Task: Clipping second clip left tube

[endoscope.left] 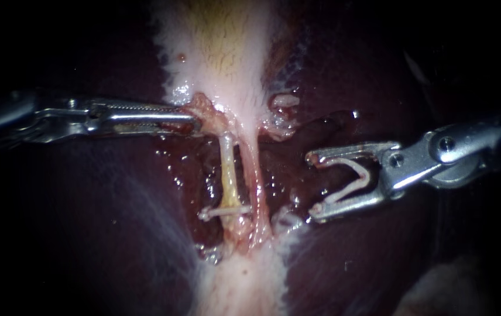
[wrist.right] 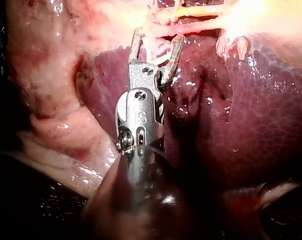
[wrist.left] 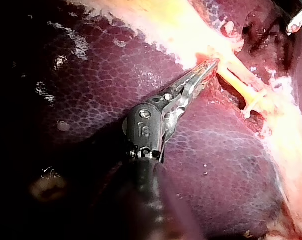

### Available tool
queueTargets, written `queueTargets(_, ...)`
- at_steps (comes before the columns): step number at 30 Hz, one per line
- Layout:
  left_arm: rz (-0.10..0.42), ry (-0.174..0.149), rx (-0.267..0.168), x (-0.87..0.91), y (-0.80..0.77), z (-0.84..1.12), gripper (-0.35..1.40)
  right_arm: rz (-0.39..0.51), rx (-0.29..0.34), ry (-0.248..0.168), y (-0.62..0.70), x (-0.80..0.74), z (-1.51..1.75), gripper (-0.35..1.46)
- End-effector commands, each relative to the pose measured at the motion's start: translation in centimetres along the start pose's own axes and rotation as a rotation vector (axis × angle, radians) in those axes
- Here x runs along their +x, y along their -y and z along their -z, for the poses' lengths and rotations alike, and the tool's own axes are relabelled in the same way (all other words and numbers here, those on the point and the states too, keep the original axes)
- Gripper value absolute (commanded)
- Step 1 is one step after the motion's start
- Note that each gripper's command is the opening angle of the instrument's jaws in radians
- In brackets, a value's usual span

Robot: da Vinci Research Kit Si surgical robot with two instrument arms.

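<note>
Instruments, two: left instrument (endoscope.left: 194, 120), right instrument (endoscope.left: 314, 186). Tubes, two: left tube (endoscope.left: 228, 169), right tube (endoscope.left: 254, 175). Clips, two: set clip (endoscope.left: 222, 211) across the left tube, loaded clip (endoscope.left: 353, 178) in the right instrument's jaws. Liver (endoscope.left: 86, 222), one. Gallbladder (endoscope.left: 221, 52), one

The slender silver metal right instrument (wrist.right: 159, 36) has its pincer spread wide around a white V-shaped clip (wrist.right: 161, 59) lying against both halves, with pale cream tubes (wrist.right: 191, 12) ahead and glossy dark red liver (wrist.right: 251, 125) beside it.
</note>
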Motion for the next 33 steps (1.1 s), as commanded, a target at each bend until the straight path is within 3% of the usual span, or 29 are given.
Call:
queueTargets(1,0.002,0.0,0.001,0.0,0.0,0.0,-0.35,0.0,0.0,0.0,0.0,0.0,0.0,0.5)
queueTargets(4,0.004,0.001,-0.002,0.04,-0.03,0.06,-0.35,0.0,0.0,0.0,0.0,0.0,0.0,0.5)
queueTargets(8,0.013,0.004,0.002,0.19,-0.15,0.31,-0.35,0.0,0.0,0.0,0.0,0.0,0.0,0.5)
queueTargets(15,0.024,-0.03,0.014,0.55,-0.34,0.79,-0.35,0.0,0.0,0.0,0.0,0.0,0.01,0.5)
queueTargets(18,0.025,-0.041,0.013,0.64,-0.41,0.88,-0.35,0.0,0.0,0.0,0.0,0.0,0.01,0.5)
queueTargets(26,0.025,-0.042,0.016,0.64,-0.46,0.9,-0.35,0.006,-0.002,0.001,0.01,0.04,-0.07,0.5)
queueTargets(33,0.022,-0.043,0.019,0.59,-0.48,0.88,-0.35,-0.106,-0.011,-0.006,0.05,0.14,-0.37,0.5)
